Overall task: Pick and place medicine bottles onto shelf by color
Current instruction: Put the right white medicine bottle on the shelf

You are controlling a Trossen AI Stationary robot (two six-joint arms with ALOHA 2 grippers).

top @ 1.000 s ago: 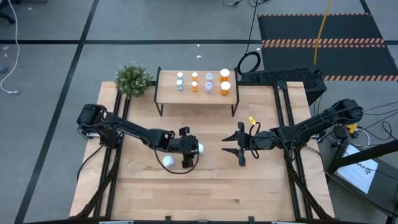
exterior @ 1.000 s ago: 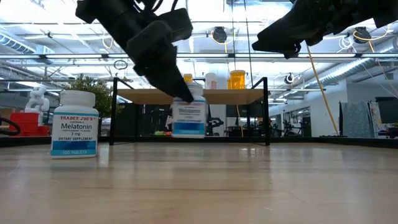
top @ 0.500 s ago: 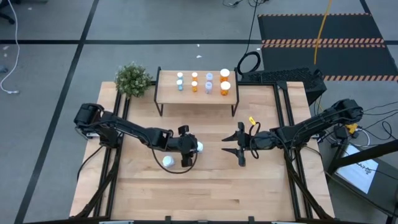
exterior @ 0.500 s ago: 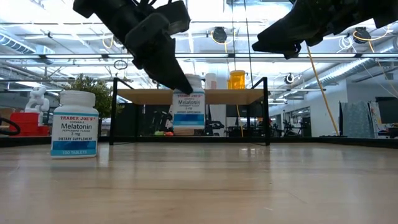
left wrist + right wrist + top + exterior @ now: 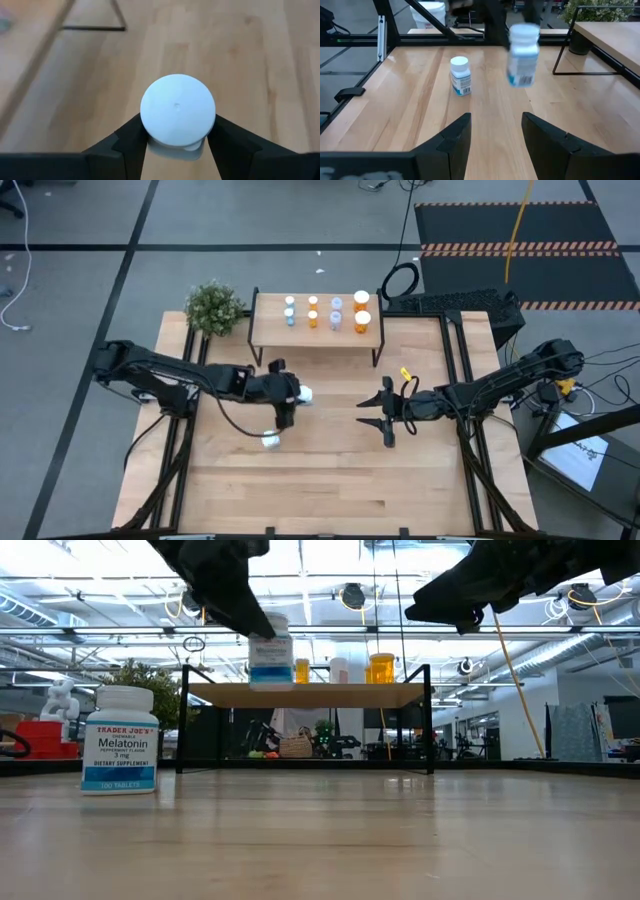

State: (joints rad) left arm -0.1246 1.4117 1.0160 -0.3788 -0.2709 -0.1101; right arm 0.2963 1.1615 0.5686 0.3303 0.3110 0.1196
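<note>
Left fingers (image 5: 177,145) pinching a melatonin bottle (image 5: 270,662), clear of the desk (image 5: 330,470).
Your right fingers (image 5: 495,137) sit spread, empty, mid-desk.

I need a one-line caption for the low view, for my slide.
Left gripper lifts a white melatonin bottle to shelf height; a second bottle waits on the table.

One white bottle (image 5: 270,660) with a white cap and a blue-banded label hung upright in the air, above the table and about level with the shelf (image 5: 268,330) top. A second white bottle (image 5: 120,740), labelled Melatonin, stood upright on the table, well apart from the shelf. On the shelf, a low light-wood board on black legs, stood a row of white-capped bottles (image 5: 325,312), pale blue and orange.
</note>
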